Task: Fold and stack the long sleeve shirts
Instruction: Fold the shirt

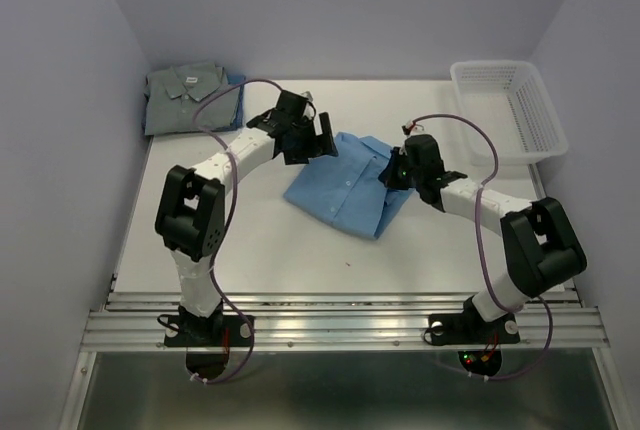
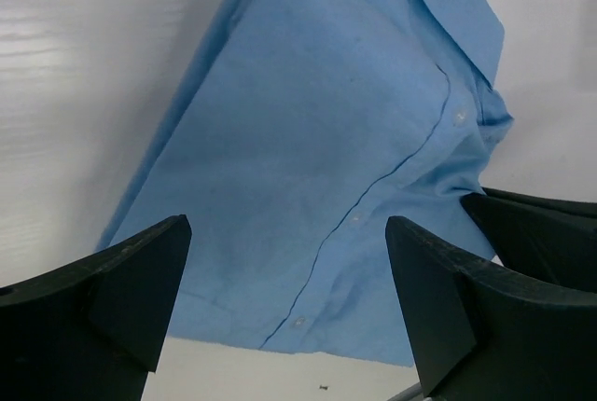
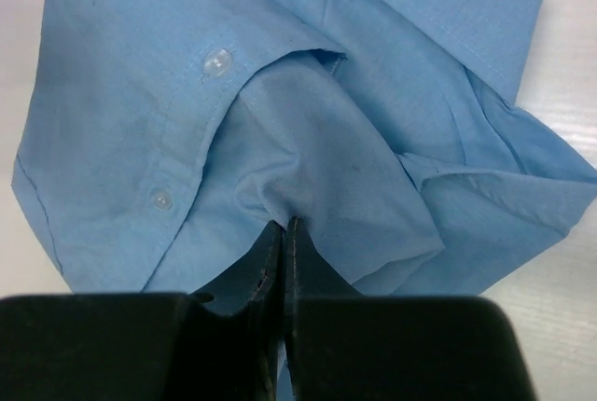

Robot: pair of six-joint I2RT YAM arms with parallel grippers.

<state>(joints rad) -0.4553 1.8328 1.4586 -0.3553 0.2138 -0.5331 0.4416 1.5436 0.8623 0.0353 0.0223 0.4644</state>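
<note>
The light blue shirt (image 1: 345,185) lies folded in the middle of the table, buttons up. It fills the left wrist view (image 2: 326,159) and the right wrist view (image 3: 280,93). My right gripper (image 3: 283,226) is shut on a pinch of its cloth at the shirt's right edge (image 1: 393,172). My left gripper (image 2: 289,298) is open and empty, hovering over the shirt's far left edge (image 1: 322,140). The grey-green shirt (image 1: 188,96) lies folded at the far left corner, on top of a bit of blue cloth.
A white mesh basket (image 1: 510,105) stands at the far right of the table. Grey walls close in the left, back and right. The metal rail (image 1: 340,325) runs along the near edge. A small dark speck (image 2: 324,387) lies on the table.
</note>
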